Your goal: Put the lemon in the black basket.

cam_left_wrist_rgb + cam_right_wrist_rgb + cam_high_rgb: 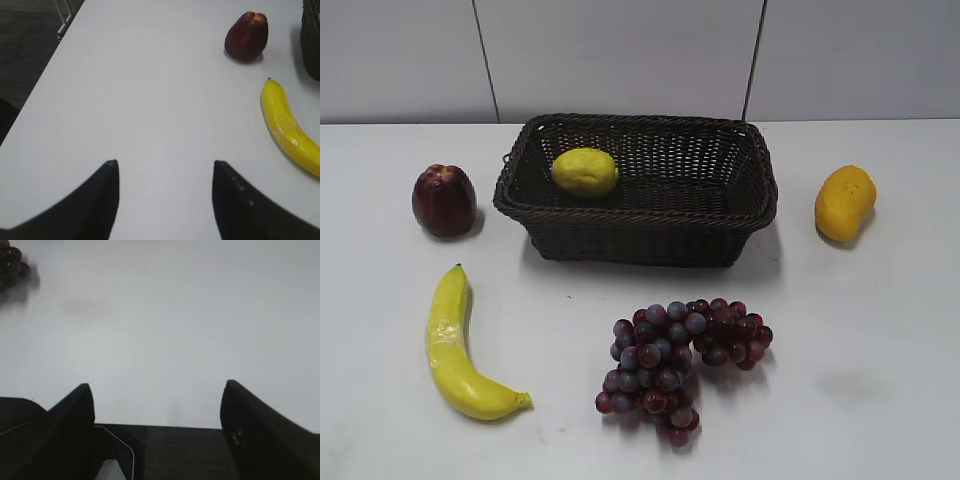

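Note:
The pale greenish-yellow lemon lies inside the black basket, at its left end. The dark woven basket stands at the back middle of the white table; a bit of its side shows at the right edge of the left wrist view. No gripper shows in the exterior view. My left gripper is open and empty over bare table, well left of the basket. My right gripper is open and empty at the table's front edge.
A dark red apple sits left of the basket. A banana lies front left. Purple grapes lie in front of the basket. An orange-yellow mango sits to the right.

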Motion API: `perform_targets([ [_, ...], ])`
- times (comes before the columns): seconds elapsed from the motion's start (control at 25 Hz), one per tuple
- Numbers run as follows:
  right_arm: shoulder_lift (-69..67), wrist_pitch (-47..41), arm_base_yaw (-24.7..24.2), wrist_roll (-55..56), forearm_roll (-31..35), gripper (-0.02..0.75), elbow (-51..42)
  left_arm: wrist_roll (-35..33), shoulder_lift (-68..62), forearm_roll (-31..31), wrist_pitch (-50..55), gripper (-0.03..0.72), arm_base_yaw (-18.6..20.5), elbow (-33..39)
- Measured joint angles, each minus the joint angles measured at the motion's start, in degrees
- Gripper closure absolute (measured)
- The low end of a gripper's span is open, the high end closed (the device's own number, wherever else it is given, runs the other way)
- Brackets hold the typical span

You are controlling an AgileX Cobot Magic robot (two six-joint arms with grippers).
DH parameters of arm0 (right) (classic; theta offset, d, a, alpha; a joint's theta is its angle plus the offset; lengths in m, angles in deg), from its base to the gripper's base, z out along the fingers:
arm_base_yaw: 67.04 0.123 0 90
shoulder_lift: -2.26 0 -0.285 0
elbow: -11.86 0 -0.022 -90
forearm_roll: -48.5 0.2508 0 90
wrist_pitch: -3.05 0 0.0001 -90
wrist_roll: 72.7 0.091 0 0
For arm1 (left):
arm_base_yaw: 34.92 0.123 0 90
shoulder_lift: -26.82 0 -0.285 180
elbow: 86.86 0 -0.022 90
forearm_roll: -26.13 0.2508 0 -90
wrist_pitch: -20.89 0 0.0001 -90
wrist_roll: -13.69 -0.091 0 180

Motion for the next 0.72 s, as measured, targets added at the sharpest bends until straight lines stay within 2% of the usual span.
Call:
perform_targets([
  [0.72, 23.94, -0.04, 0.00, 0.20, 0.05, 0.146, 0.00, 0.00, 0.00, 0.00, 0.00, 0.253, 0.00, 0.00],
])
